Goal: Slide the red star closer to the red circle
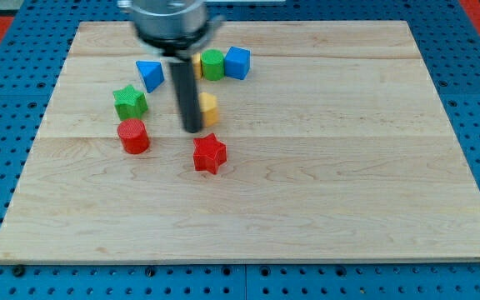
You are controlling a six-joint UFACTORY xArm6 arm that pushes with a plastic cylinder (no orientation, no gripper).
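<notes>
The red star [209, 153] lies on the wooden board, left of its middle. The red circle [132, 136] stands to the star's left and slightly nearer the view's top, about a star's width and a half of bare board between them. My tip [192, 129] is at the end of the dark rod, just above and slightly left of the red star, a small gap apart from it. The rod partly covers a yellow block [208, 108] right behind it.
A green star [130, 102] sits just above the red circle. A blue triangle [150, 74], a green round block [212, 64] with a yellow block edge beside it, and a blue cube [237, 62] lie near the view's top. The wooden board [348, 167] rests on a blue pegboard.
</notes>
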